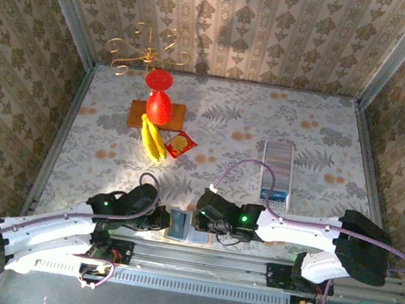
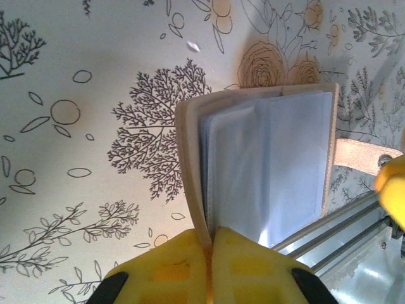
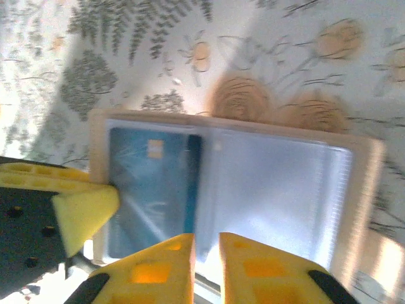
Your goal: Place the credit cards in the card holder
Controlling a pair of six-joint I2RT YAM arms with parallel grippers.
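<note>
The tan card holder [image 1: 179, 225] lies open at the table's near edge, between both grippers. My left gripper [image 2: 212, 244] is shut on the edge of its tan cover [image 2: 190, 158], and the clear sleeves [image 2: 272, 164] fan out to the right of the cover. A blue credit card [image 3: 152, 190] sits inside the left sleeve. My right gripper [image 3: 206, 253] hovers at the near edge of the card holder [image 3: 361, 190], its fingers a narrow gap apart with nothing clearly pinched. Another blue credit card [image 1: 275, 197] rests at the near end of the ribbed tray [image 1: 278, 160].
Bananas [image 1: 154, 143], a red-and-yellow snack packet [image 1: 180, 145], red round things [image 1: 159, 105] on a wooden board [image 1: 136, 115] and a gold wire stand [image 1: 145, 54] occupy the back left. A metal rail [image 1: 193, 262] runs along the near edge just in front of the card holder.
</note>
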